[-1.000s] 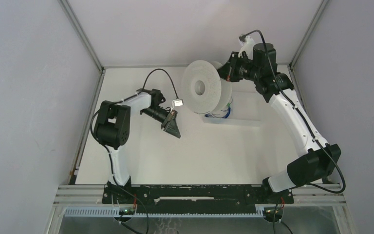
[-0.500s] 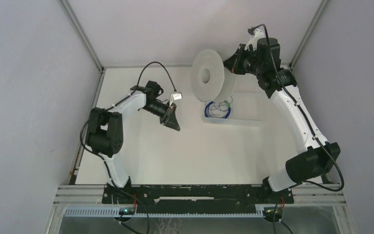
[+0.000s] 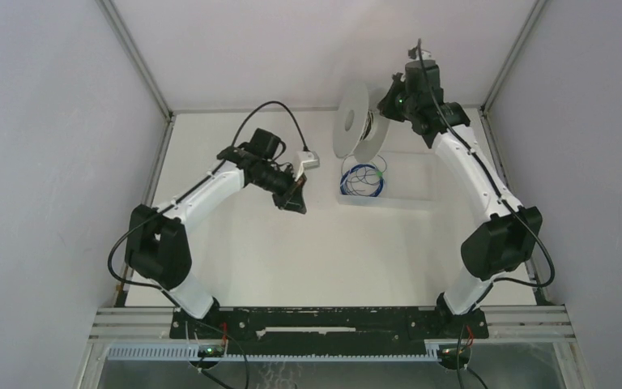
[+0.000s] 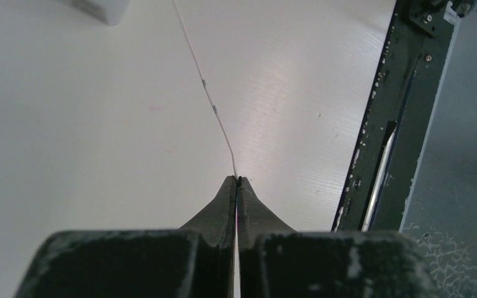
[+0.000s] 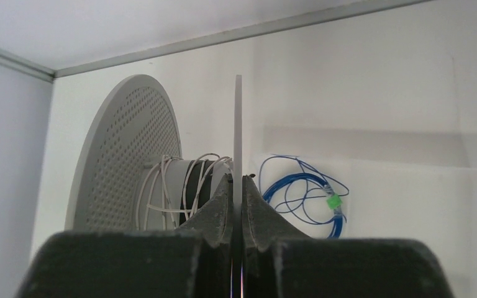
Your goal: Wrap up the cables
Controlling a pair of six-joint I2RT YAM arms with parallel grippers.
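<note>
A thin pale cable (image 4: 214, 112) runs from the top of the left wrist view straight down into my left gripper (image 4: 236, 180), which is shut on it well above the table. In the top view this gripper (image 3: 296, 201) hovers left of the white tray (image 3: 405, 203). My right gripper (image 5: 237, 180) is shut on the near flange (image 5: 238, 124) of a grey spool (image 3: 350, 121), held raised and edge-on at the back. Pale cable turns (image 5: 180, 183) lie loosely around the spool's hub, in front of the perforated far flange (image 5: 124, 155).
A blue cable coil (image 5: 298, 192) with a green tag (image 5: 332, 202) lies in the white tray (image 5: 410, 205) under the spool. The black rail (image 4: 397, 124) at the table's near edge shows to the right of the left gripper. Grey walls enclose the table on three sides.
The right arm has swung the spool to the right and turned it edge-on. The left arm has raised its gripper, and its jaws have stayed shut on the cable.
</note>
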